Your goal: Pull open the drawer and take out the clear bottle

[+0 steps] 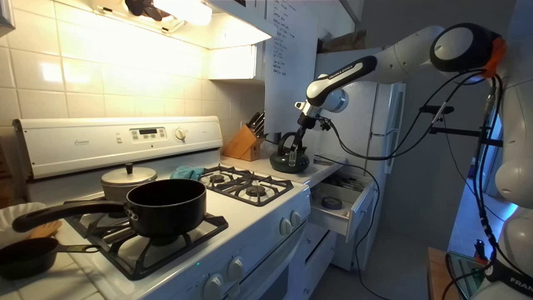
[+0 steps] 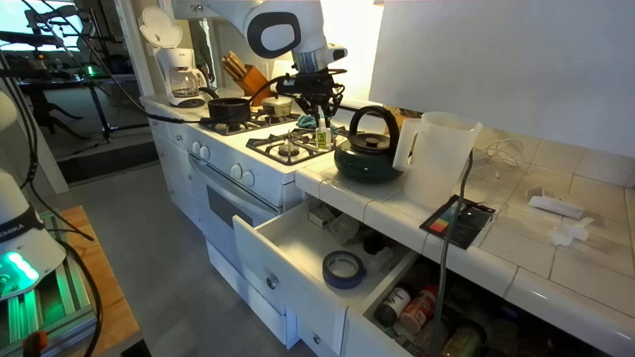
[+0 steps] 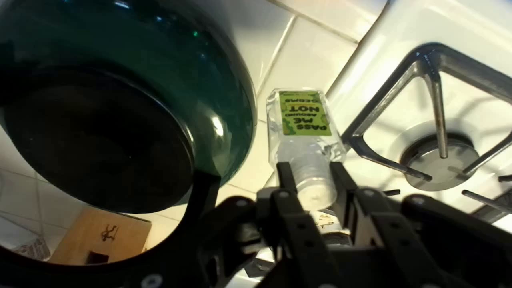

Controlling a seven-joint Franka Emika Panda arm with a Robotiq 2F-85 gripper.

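Note:
The clear bottle hangs roughly upright, cap up, with a green label (image 3: 306,114). My gripper (image 3: 311,170) is shut on the neck and cap end of the clear bottle (image 2: 323,138). In an exterior view the bottle (image 1: 292,159) overlaps the green kettle. In the wrist view it is between the kettle and the burner grate; its exact height above the surface I cannot tell. The white drawer (image 1: 333,223) stands pulled open beside the stove. In an exterior view the open drawer (image 2: 290,238) holds a roll of blue tape (image 2: 343,270) and small items at its back.
The dark green kettle (image 2: 364,166) stands close to the gripper. A white pitcher (image 2: 436,158) stands beside it. The stove has grates (image 1: 250,187) and a black pot (image 1: 166,208). A knife block (image 1: 245,143) is behind. A second open drawer (image 2: 367,337) holds spice jars.

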